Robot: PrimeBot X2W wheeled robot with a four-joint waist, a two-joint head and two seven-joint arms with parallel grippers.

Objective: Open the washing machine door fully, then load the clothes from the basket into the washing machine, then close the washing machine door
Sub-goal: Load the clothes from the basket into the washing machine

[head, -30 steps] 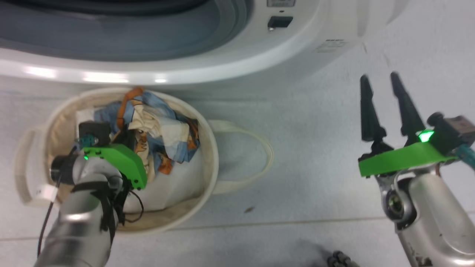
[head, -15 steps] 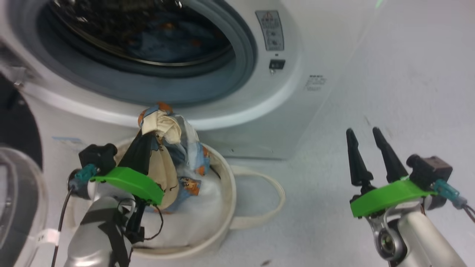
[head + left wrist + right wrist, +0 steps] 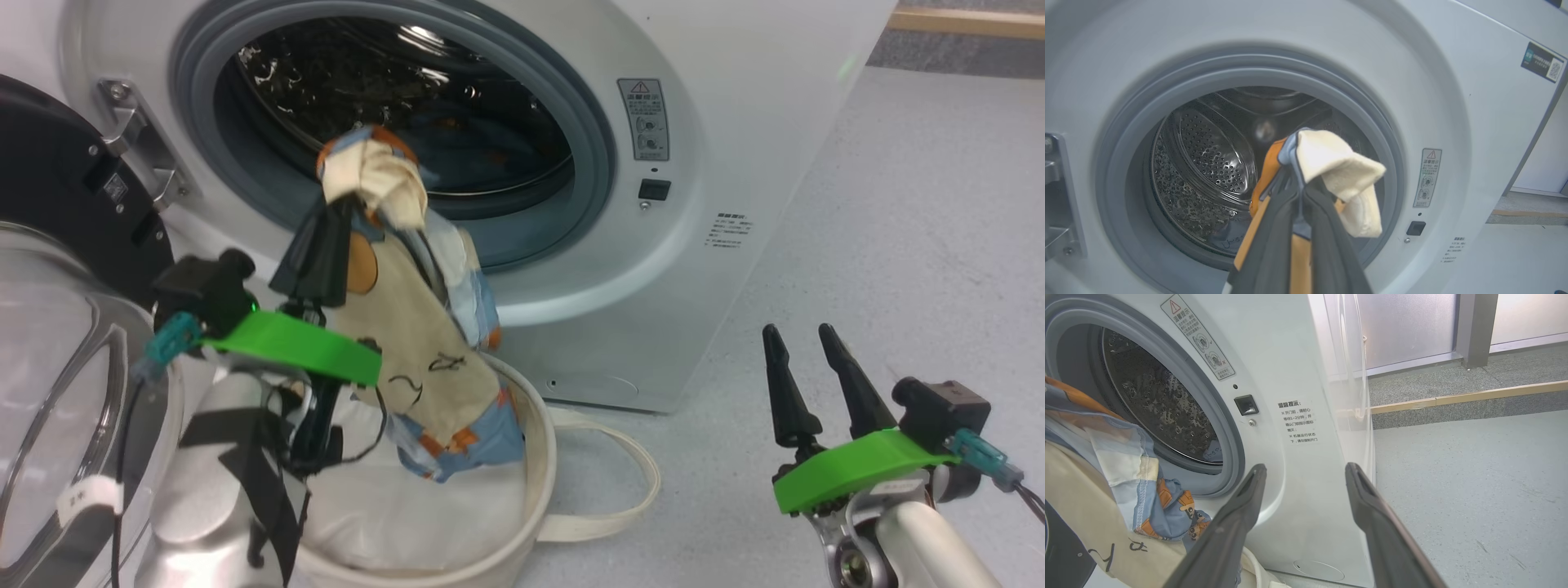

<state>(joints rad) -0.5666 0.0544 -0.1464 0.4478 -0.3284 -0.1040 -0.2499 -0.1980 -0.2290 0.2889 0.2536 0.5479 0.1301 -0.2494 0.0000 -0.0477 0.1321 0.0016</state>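
The white washing machine (image 3: 735,122) stands with its door (image 3: 49,204) swung open at the left, glass bowl (image 3: 57,392) facing me. My left gripper (image 3: 347,208) is shut on the clothes (image 3: 416,351), a cream and light blue piece with orange prints. It hangs in front of the grey ring, its tail just above the basket (image 3: 543,441). In the left wrist view the fingers (image 3: 1274,228) pinch the clothes (image 3: 1339,171) before the steel drum (image 3: 1208,163). My right gripper (image 3: 798,335) stands open over the floor at the lower right, nothing between its fingers (image 3: 1241,506).
A plain white lining covers the basket's bottom. One loop handle (image 3: 629,490) lies on the grey floor (image 3: 898,245). The door hinge (image 3: 131,139) juts out left of the opening. A raised step with a wooden edge (image 3: 1453,400) runs behind the machine.
The head camera has tilted up, bringing the drum into view. My left gripper has lifted the clothes out of the basket, up toward the drum opening. The right gripper stays open.
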